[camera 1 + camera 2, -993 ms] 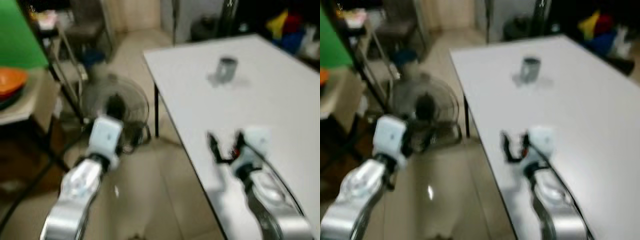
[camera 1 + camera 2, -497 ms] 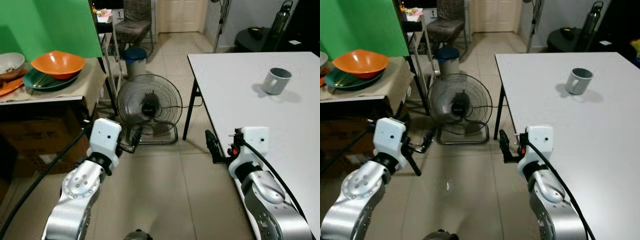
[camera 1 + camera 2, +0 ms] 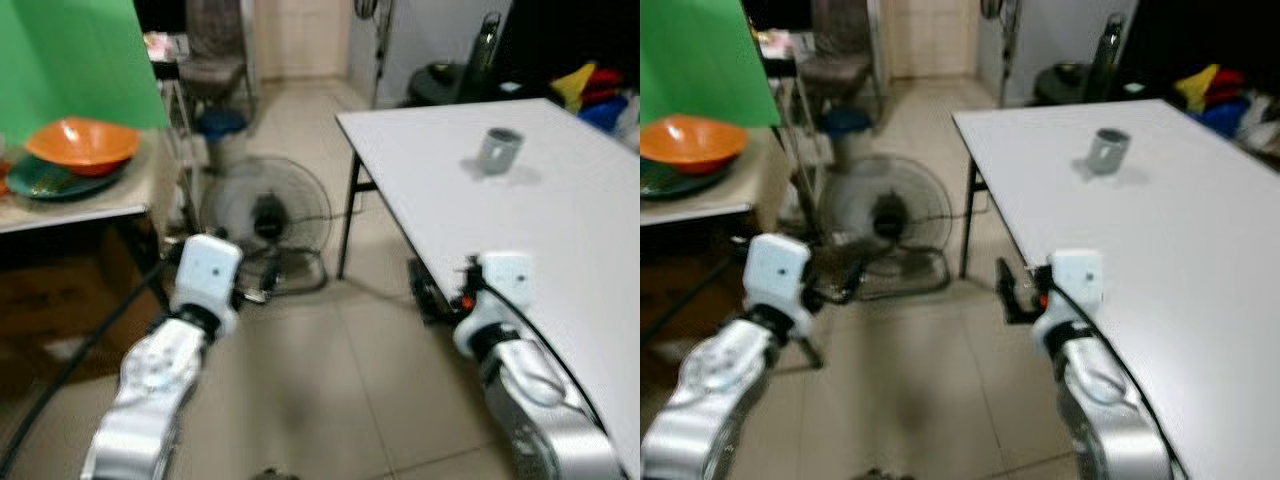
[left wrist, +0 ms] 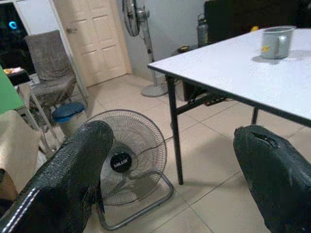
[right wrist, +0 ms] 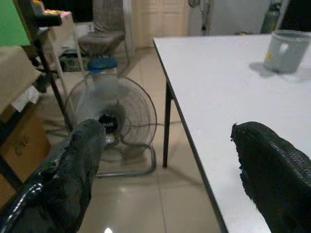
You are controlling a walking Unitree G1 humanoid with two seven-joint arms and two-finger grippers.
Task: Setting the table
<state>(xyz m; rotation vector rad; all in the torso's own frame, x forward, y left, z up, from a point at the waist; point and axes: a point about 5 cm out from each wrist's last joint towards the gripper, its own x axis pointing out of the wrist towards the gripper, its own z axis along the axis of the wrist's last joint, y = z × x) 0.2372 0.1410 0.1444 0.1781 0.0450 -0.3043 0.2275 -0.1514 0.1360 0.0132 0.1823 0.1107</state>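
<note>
Arms both raised forward at waist level, silver forearms reaching out over tiled floor [image 3: 300, 370]. Left gripper [image 3: 262, 283] held low in front of floor fan [image 3: 262, 222], fingers [image 4: 73, 170] spread wide in left wrist view, nothing between them. Right gripper [image 3: 1012, 292] held just off near edge of white table [image 3: 560, 210], well short of its far-left leg; fingers [image 5: 272, 165] likewise parted wide in right wrist view, nothing held. Right forearm extends alongside table edge, black cable running along it.

Containers: grey mug [image 3: 498, 150] upright on white table, well beyond right gripper, toward far side; handle visible in right wrist view, contents not discernible. Orange bowl [image 3: 82, 144] stacked on dark green plate [image 3: 45, 178] on side table [image 3: 80, 200] at robot's left, under green panel [image 3: 70, 60]; bowl interior appears bare, though blurred. Blue-lidded bin [image 4: 68, 112] on floor behind fan, beside chair [image 4: 48, 68] draped with grey cloth.

Obscured or unclear: head views motion-blurred throughout, fine detail lost. Side table cut off at picture's left edge, further dishes there not identifiable. Coloured items [image 3: 590, 85] beyond table's far corner too blurred to name. Dark round object [image 3: 445, 82] and dark bottle [image 4: 202, 30] behind table only partly legible. Cardboard box [image 5: 22, 141] under side table partly hidden by left arm in head views.
</note>
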